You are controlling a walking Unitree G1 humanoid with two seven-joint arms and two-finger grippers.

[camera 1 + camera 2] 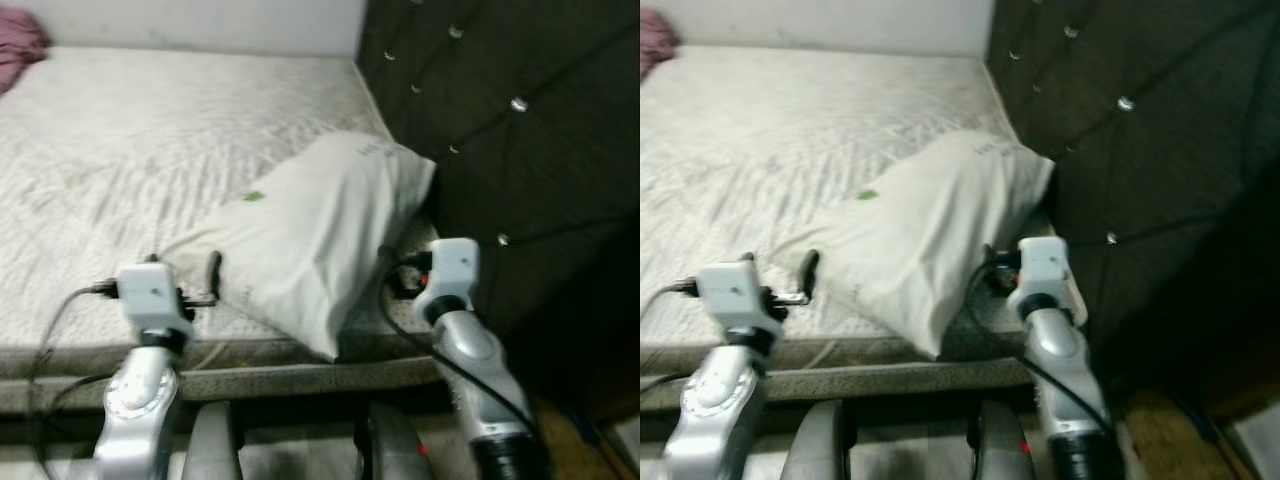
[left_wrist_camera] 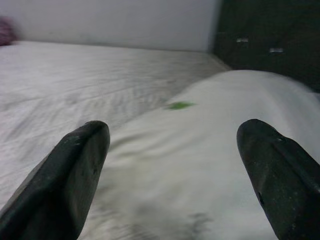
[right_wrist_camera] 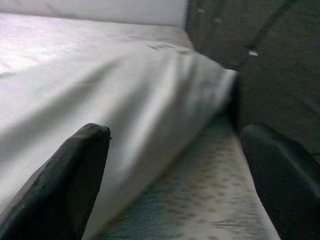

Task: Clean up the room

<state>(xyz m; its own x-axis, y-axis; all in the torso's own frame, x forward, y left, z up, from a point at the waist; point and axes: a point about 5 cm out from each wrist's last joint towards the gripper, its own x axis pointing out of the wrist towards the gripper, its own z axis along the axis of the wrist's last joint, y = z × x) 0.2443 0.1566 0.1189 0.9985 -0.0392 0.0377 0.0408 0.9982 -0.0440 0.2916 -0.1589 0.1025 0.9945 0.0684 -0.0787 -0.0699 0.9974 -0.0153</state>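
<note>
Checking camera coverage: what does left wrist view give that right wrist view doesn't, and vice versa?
Left wrist view alone: the pillow's top face with its small green mark, and a pink cloth at the far edge of the mattress.
Right wrist view alone: the pillow's long side edge, and the speckled mattress border running beside it toward the headboard.
Both: the white pillow, the quilted mattress, the dark tufted headboard, the pale wall, and that arm's open black fingers: left gripper, right gripper.

right hand (image 3: 175, 185): fingers (image 3: 75, 185) spread wide apart
pillow (image 3: 110, 100): white, lying on the bed (image 3: 210, 200)
headboard (image 3: 270, 60): dark, tufted, beside the pillow
</note>
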